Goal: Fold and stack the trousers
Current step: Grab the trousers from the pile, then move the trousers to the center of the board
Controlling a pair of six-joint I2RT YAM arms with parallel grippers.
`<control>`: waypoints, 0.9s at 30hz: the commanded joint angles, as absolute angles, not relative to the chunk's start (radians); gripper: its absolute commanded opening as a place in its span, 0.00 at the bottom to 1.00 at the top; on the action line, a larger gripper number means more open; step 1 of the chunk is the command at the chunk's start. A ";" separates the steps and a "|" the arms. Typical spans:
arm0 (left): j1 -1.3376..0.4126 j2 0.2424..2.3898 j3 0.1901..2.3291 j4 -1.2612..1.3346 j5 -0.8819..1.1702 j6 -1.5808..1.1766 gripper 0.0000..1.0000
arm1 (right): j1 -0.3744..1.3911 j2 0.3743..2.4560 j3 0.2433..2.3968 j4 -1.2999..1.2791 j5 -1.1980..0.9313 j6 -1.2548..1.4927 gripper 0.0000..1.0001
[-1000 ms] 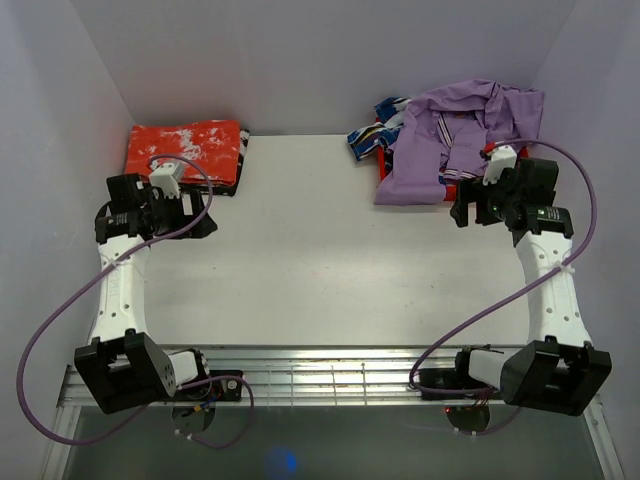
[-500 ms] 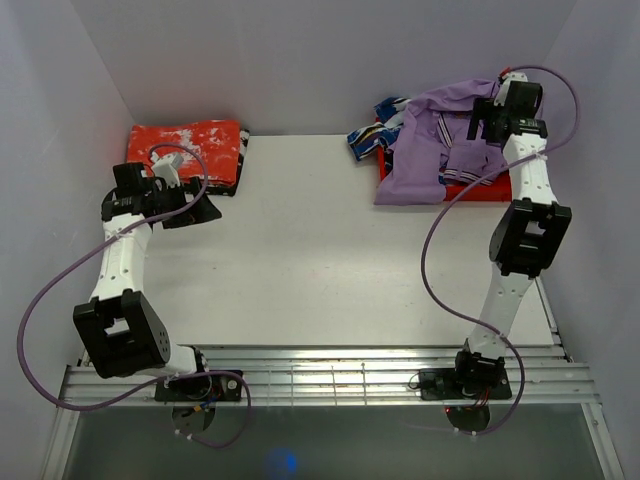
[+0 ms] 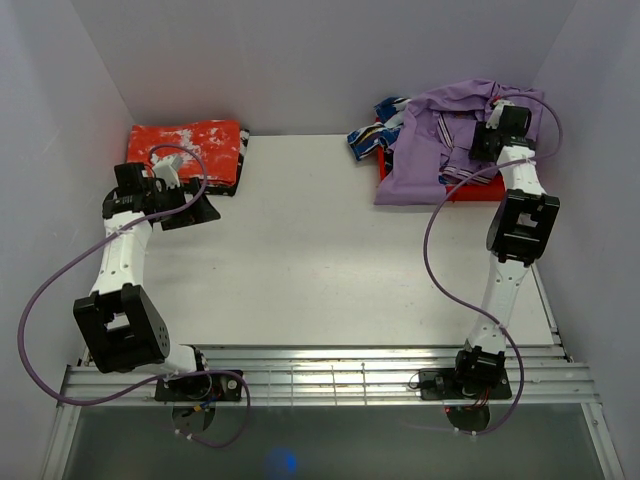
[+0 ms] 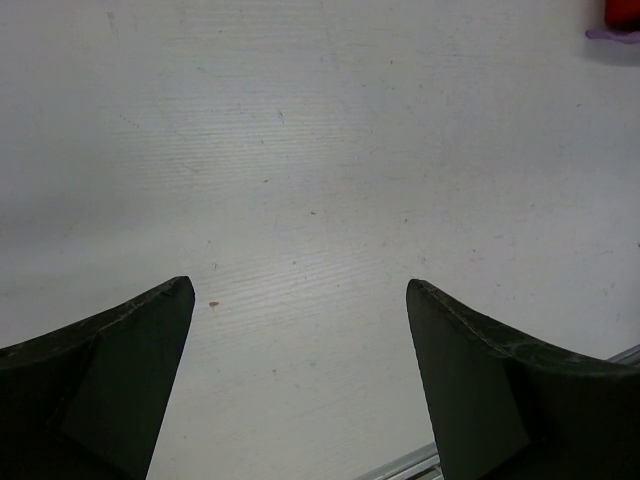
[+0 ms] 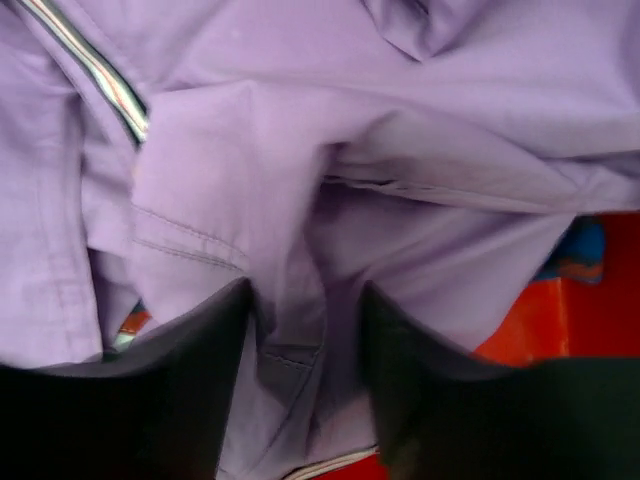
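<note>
I'm looking down on the white table [image 3: 300,250], bare across its middle. The trousers [image 3: 440,130], lilac-purple and the biggest garment here, lie crumpled in a heap at the far right corner, one leg draped forward toward the near side, the striped waistband trim showing among the folds. At the far left corner sits a folded red-orange cloth with white blotches [image 3: 185,150], well apart from the trousers. A blue-white-red patterned garment [image 3: 370,135] pokes out from under the heap's left edge, and a red bin [image 5: 590,330] shows beneath its near edge. My right gripper [image 5: 307,290] is down in the heap, jaws narrowed onto a raised fold of the lilac fabric, which fills the gap between them. My left gripper [image 4: 300,290] hangs over bare table just beside the red-orange cloth, jaws wide, nothing between them.
</note>
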State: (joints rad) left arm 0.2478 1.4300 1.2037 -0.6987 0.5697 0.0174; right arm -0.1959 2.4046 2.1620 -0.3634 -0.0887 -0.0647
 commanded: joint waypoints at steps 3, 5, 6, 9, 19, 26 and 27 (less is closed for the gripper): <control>0.250 1.419 1.247 -0.681 0.552 0.011 0.98 | -0.192 2.237 2.200 -0.334 -0.268 -0.072 0.08; 0.252 1.398 1.240 -0.657 0.551 0.009 0.98 | -0.192 2.151 2.206 -0.357 -0.381 -0.072 0.08; 0.252 1.387 1.233 -0.619 0.557 0.011 0.98 | -0.190 2.117 2.206 -0.367 -0.414 -0.068 0.08; 0.250 1.338 1.204 -0.539 0.628 0.011 0.98 | -0.180 1.984 2.180 -0.388 -0.556 -0.046 0.08; 0.238 1.249 1.129 -0.239 0.972 -0.005 0.98 | -0.156 1.570 2.112 -0.400 -0.962 0.049 0.08; 0.020 1.341 1.172 -0.239 0.871 0.184 0.98 | -0.158 1.240 1.976 -0.626 -0.936 -0.320 0.08; -0.051 1.354 1.169 -0.229 0.856 0.192 0.98 | -0.158 1.198 1.944 -0.621 -0.925 -0.342 0.08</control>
State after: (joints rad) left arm 0.0574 1.3243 1.1477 -0.2611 0.8749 0.1043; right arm -0.1524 1.3041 2.0052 -0.5671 -0.9344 -0.1543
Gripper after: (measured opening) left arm 0.979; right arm 0.115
